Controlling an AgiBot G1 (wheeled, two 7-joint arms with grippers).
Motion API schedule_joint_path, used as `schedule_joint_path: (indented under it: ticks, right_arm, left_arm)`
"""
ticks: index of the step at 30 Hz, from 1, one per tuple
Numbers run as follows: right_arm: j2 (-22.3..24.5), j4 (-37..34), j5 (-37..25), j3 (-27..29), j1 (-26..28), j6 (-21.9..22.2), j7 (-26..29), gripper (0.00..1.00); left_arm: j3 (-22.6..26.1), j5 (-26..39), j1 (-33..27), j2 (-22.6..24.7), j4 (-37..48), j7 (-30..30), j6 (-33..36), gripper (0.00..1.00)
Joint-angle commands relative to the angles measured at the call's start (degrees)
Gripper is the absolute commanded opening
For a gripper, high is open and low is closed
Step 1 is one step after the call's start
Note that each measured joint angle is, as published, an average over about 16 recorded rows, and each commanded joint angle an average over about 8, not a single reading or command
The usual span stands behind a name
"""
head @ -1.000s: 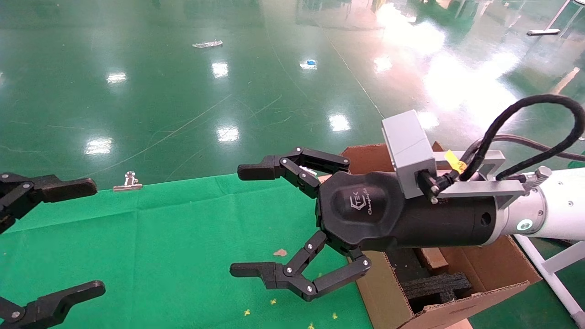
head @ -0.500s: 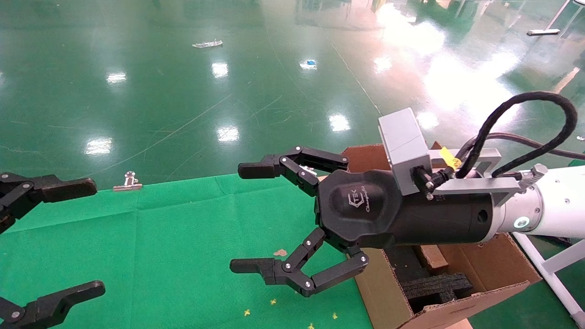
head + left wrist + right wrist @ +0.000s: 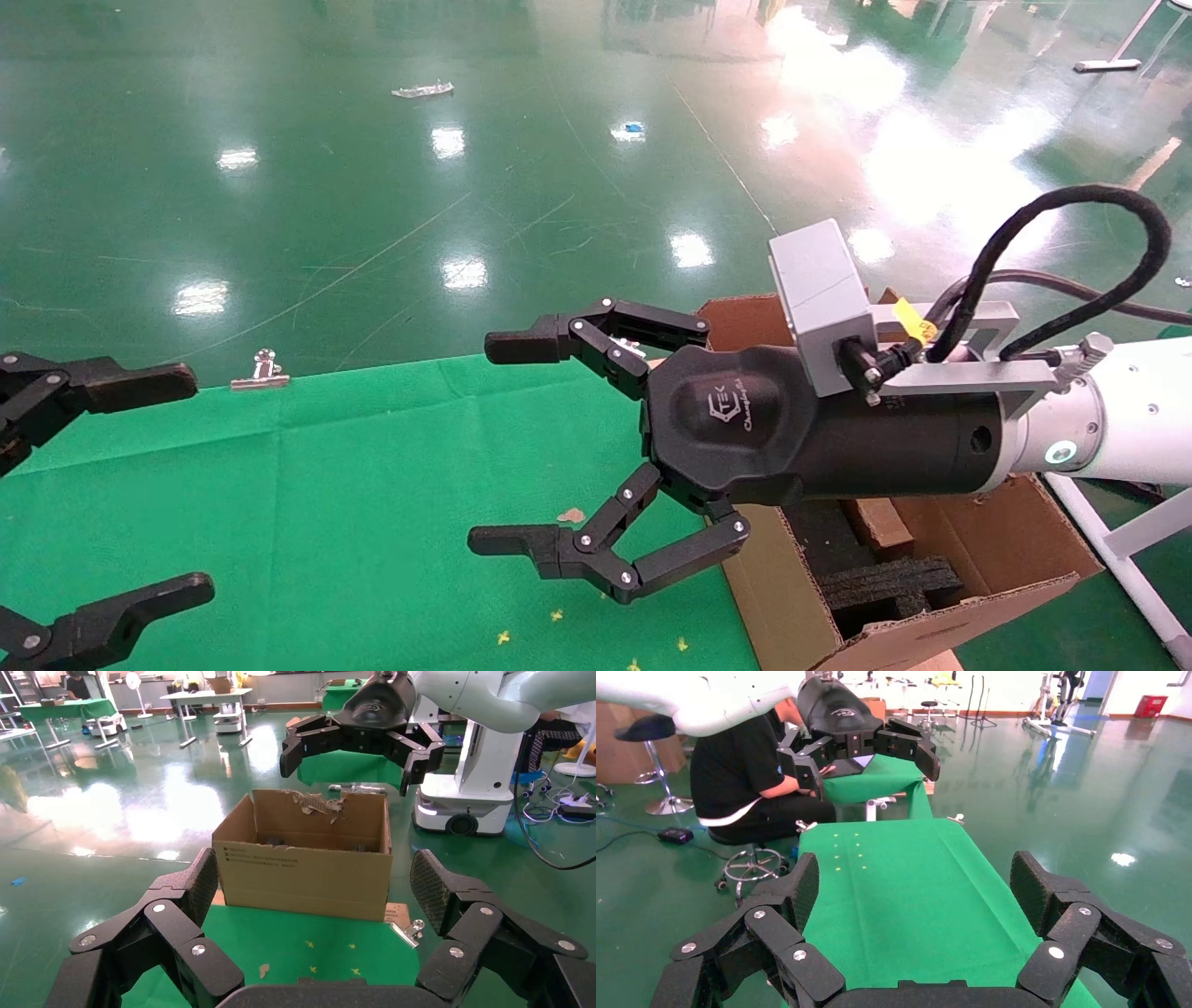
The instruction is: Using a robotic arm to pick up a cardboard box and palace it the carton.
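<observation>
Right claw held wide open and empty above the green counter, carton standing at the counter's right edge, left claw spread open, empty, at far left.

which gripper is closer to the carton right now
Right. The right gripper hangs open just beside the carton, its wrist above it; the left gripper, also open, sits across the green table.

Corrugated cardboard carton, glossy floor
</observation>
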Motion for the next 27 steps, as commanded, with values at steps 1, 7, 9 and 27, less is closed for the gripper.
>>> schedule_joint_path:
  ticks: [1, 7, 9, 27]
  right_arm:
    - [-0.01, -0.02, -0.01, -0.02, 0.02, 0.01, 0.01, 1.0]
    - [-0.02, -0.04, -0.02, -0.05, 0.04, 0.03, 0.03, 1.0]
    - [-0.02, -0.04, -0.03, -0.06, 0.05, 0.03, 0.03, 1.0]
    - [-0.02, -0.11, -0.06, -0.12, 0.11, 0.04, 0.04, 1.0]
  left_arm:
    - [0.0, 0.0, 0.0, 0.0, 0.0, 0.0, 0.0, 1.0]
    - [0.0, 0.0, 0.0, 0.0, 0.0, 0.0, 0.0, 1.0]
    - [0.0, 0.0, 0.0, 0.0, 0.0, 0.0, 0.0, 1.0]
    - [0.0, 0.0, 0.0, 0.0, 0.0, 0.0, 0.0, 1.0]
